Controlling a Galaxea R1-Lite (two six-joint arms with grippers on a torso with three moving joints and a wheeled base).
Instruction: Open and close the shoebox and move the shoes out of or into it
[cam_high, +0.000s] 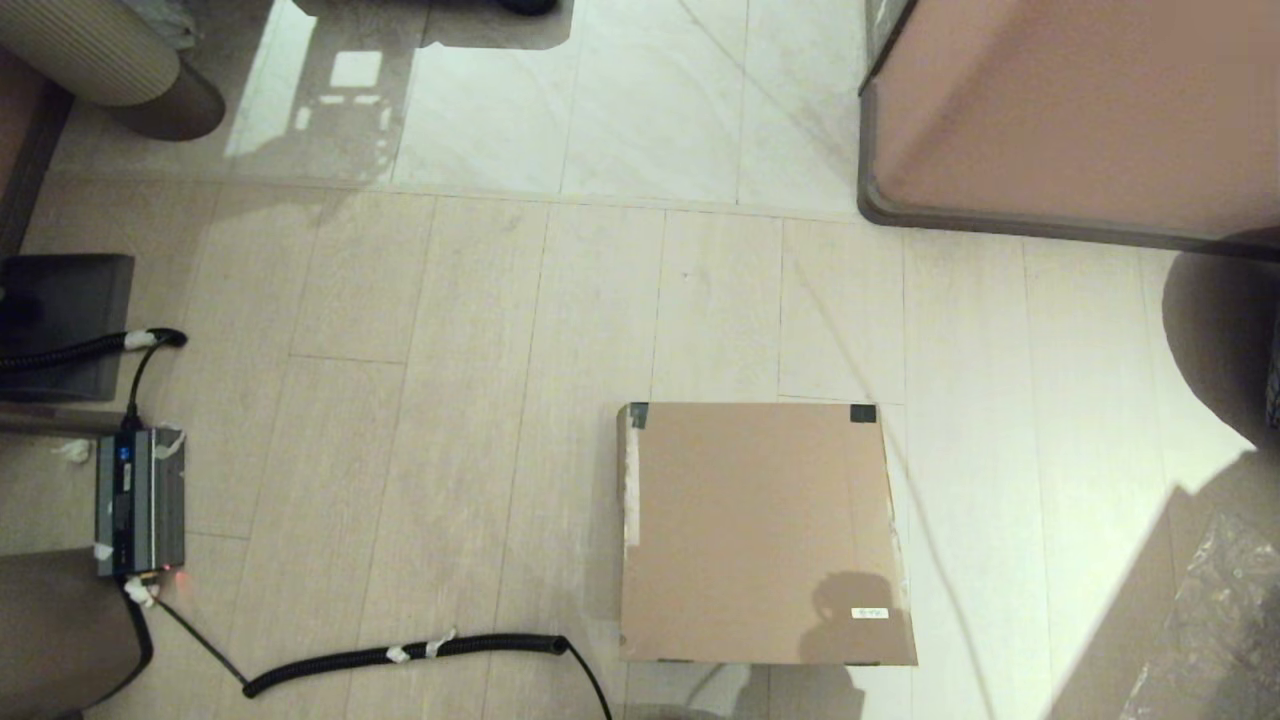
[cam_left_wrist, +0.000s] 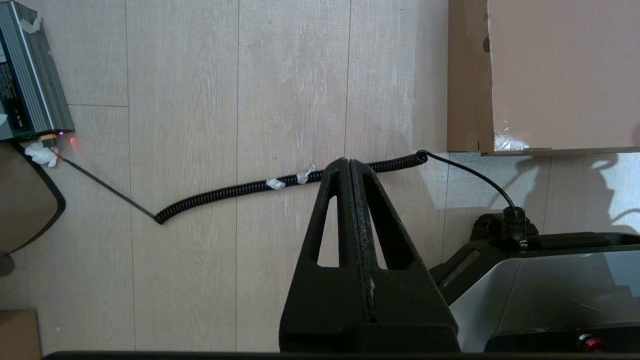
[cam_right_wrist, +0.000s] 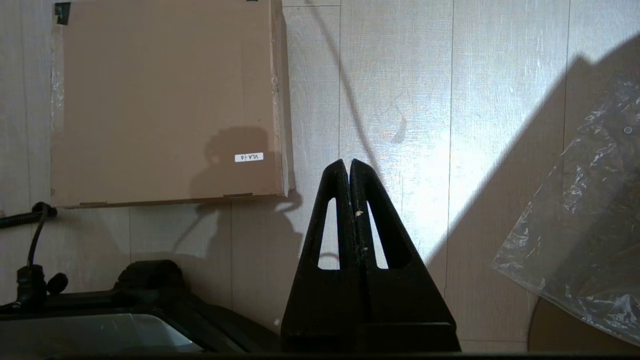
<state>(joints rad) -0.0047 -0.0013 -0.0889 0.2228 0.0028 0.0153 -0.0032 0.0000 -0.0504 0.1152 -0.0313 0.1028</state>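
The brown cardboard shoebox (cam_high: 762, 530) lies on the floor with its lid down, dark tape at its two far corners and a small white label (cam_high: 869, 612) near its front right. The same shoebox (cam_right_wrist: 165, 100) shows in the right wrist view, and one corner of the shoebox (cam_left_wrist: 550, 75) in the left wrist view. No shoes are in view. My left gripper (cam_left_wrist: 349, 161) hangs shut above the floor, left of the box. My right gripper (cam_right_wrist: 348, 162) is shut too, over bare floor right of the box. Neither arm shows in the head view.
A black coiled cable (cam_high: 420, 652) runs across the floor from a grey electronics unit (cam_high: 140, 500) at the left. A large pinkish-brown furniture block (cam_high: 1070, 110) stands at the back right. Crinkled clear plastic (cam_high: 1215, 630) lies at the right. My base (cam_left_wrist: 550, 285) sits just in front of the box.
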